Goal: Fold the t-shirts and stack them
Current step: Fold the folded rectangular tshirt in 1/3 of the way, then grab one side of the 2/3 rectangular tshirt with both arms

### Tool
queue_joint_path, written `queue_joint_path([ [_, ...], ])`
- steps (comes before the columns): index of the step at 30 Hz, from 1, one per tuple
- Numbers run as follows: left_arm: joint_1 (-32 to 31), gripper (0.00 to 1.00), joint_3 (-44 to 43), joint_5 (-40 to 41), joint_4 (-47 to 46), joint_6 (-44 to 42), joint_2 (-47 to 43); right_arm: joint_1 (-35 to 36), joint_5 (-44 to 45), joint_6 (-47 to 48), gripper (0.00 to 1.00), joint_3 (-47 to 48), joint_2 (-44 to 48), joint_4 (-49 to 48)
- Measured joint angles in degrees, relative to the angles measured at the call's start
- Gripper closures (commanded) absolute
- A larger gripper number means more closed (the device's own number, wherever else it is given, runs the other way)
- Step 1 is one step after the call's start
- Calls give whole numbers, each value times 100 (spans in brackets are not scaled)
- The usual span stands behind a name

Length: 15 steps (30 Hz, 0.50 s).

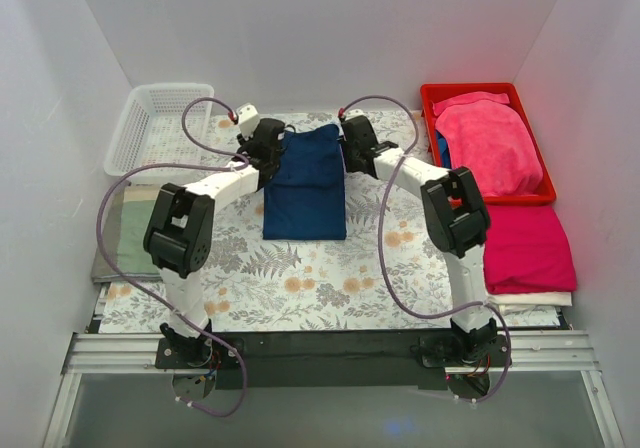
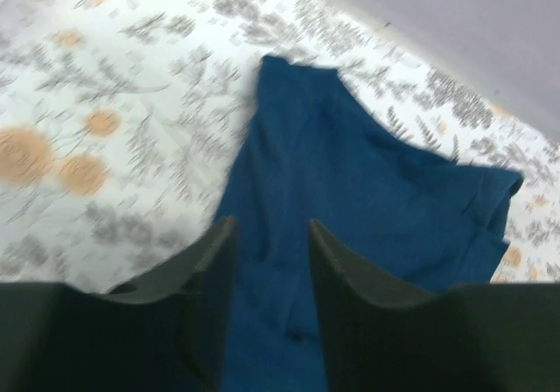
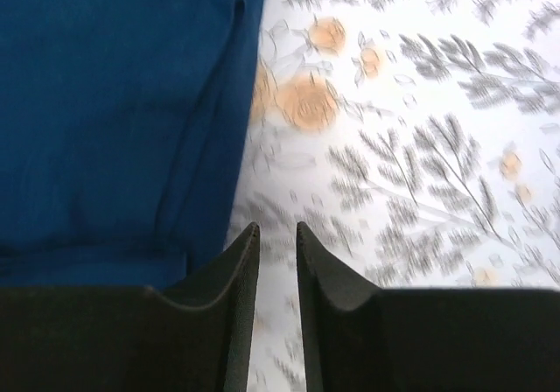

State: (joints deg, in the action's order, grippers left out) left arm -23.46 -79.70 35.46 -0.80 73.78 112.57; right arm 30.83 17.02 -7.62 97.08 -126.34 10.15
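The navy blue t-shirt (image 1: pixel 305 183) lies folded into a long rectangle on the flowered tablecloth (image 1: pixel 300 278); its chest print is hidden. My left gripper (image 1: pixel 268 156) is at the shirt's far left edge. In the left wrist view it (image 2: pixel 271 226) is open, well above the navy cloth (image 2: pixel 350 182), which shows between the fingers. My right gripper (image 1: pixel 357 148) is at the shirt's far right edge. In the right wrist view it (image 3: pixel 276 227) is slightly open and empty over bare tablecloth, with the shirt's edge (image 3: pixel 114 103) just to its left.
A red bin (image 1: pixel 435 98) at the back right holds a pink shirt (image 1: pixel 487 143). Folded magenta shirts (image 1: pixel 525 248) lie in front of it. A white basket (image 1: pixel 150 128) stands at the back left, and a grey-green cloth (image 1: pixel 125 230) lies at the left.
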Motion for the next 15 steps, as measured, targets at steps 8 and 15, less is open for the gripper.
queue_joint_path([
  [8,11,42,2275,-774,664,367,-2455,4,-710,-243,65,-2181,2205,-46],
  [15,13,41,3766,-2192,625,654,-3788,120,-1744,-492,64,-3718,3182,-385],
])
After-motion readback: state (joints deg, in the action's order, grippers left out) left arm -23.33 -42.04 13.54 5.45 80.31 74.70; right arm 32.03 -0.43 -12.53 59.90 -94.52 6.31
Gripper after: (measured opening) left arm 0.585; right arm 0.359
